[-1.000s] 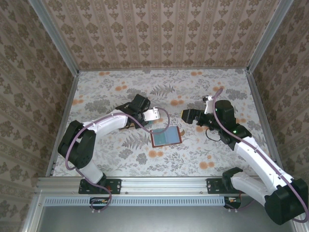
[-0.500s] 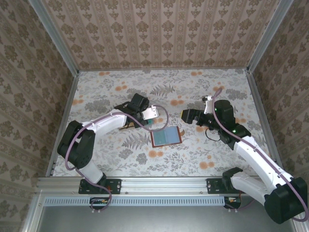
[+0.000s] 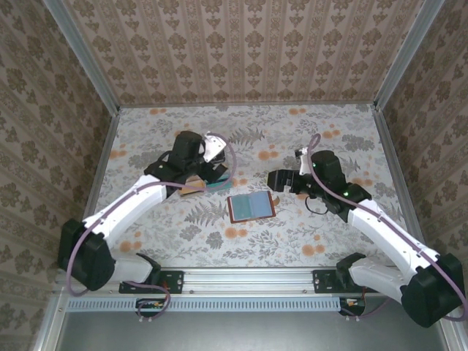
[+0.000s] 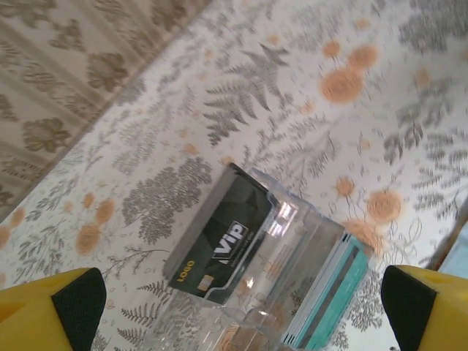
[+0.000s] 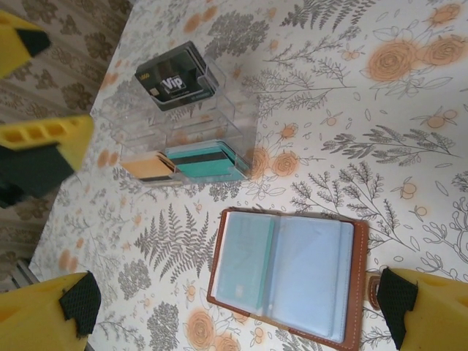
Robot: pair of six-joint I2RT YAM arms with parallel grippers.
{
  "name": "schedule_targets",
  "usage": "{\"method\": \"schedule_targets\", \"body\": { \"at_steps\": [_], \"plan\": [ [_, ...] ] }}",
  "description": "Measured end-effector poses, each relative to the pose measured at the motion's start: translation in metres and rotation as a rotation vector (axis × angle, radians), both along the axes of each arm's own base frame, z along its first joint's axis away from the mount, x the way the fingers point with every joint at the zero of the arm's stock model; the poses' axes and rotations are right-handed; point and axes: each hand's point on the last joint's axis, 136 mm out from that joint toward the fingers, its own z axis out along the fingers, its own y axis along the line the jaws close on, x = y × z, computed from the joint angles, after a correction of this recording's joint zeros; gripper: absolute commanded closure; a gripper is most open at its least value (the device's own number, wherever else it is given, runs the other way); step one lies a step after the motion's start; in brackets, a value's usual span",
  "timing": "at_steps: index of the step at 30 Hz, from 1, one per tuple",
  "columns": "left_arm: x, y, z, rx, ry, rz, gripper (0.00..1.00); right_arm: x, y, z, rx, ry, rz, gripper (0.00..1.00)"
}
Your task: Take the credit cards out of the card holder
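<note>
Card holder (image 3: 251, 208) lies flat and spread open mid-table, brown leather rim, blue-grey clear-film pockets up; we judge it's laid open so the slots can be reached from above. In the right wrist view the holder (image 5: 289, 281) shows what looks like a greenish card (image 5: 241, 270) in its left pocket, so extraction prob. not done. R gripper (image 3: 276, 180) hovers at approx. 2 o'clock of the holder, jaws spread wide, nothing in them, aimed down at it. L gripper (image 3: 210, 174) sits at approx. 10 o'clock of the holder, above a clear plastic tiered stand (image 4: 285, 270), jaws also wide apart and empty. The stand is glossy, hard and stepped, holding a black VIP card (image 4: 219, 248), a teal card (image 5: 205, 164) and a tan card (image 5: 150, 167) tilted. Floral table cover (image 3: 307, 234) looks matte and flat.
</note>
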Motion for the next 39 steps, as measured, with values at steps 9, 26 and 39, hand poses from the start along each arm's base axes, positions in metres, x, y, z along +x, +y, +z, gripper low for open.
{"method": "schedule_targets", "body": {
  "at_steps": [9, 26, 39],
  "plan": [
    [0.001, 0.068, 0.033, -0.324, 0.037, 0.388, 0.00, 0.005, 0.029, -0.010, -0.127, 0.009, 0.056, 0.00],
    [-0.090, 0.018, -0.063, -0.595, 0.579, 0.514, 0.35, -0.002, 0.043, -0.119, -0.290, 0.221, 0.105, 0.58],
    [-0.122, -0.041, -0.136, -0.577, 0.868, 0.557, 0.52, -0.012, 0.031, -0.166, -0.353, 0.338, 0.070, 0.68]
  ]
}}
